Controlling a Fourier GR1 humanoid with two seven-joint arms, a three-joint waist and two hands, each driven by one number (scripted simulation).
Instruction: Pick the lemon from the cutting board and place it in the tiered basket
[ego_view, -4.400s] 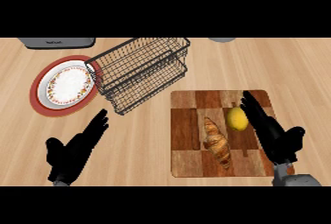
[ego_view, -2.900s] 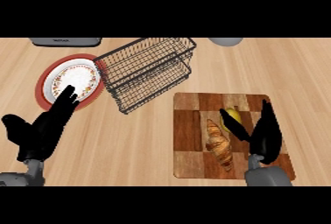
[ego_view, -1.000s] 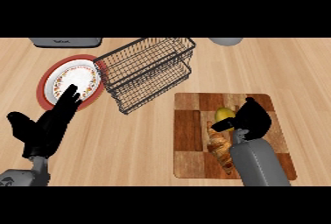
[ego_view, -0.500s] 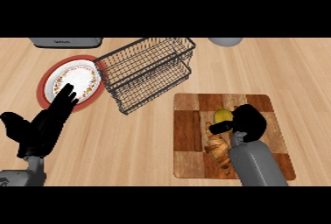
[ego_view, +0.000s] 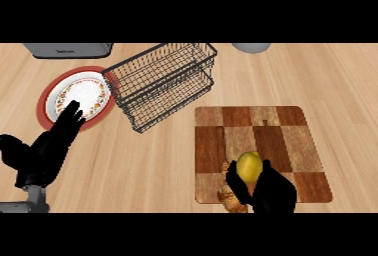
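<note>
My right hand (ego_view: 272, 192) is curled round the yellow lemon (ego_view: 249, 165) over the near part of the wooden cutting board (ego_view: 284, 135); the lemon's top shows above the fingers. A croissant (ego_view: 232, 200) lies on the board's near edge, mostly hidden under that hand. The black wire tiered basket (ego_view: 164, 80) stands tilted at the back, left of the board. My left hand (ego_view: 46, 148) rests open at the left, fingers up, beside the plate.
A red-rimmed patterned plate (ego_view: 74, 95) lies left of the basket. A grey appliance (ego_view: 68, 49) sits at the back left, and a grey round object (ego_view: 252, 47) at the back edge. Bare wooden counter lies between board and left hand.
My right hand has closed on the lemon and drawn back toward the near edge of the board, carrying it along. The left hand has barely shifted.
</note>
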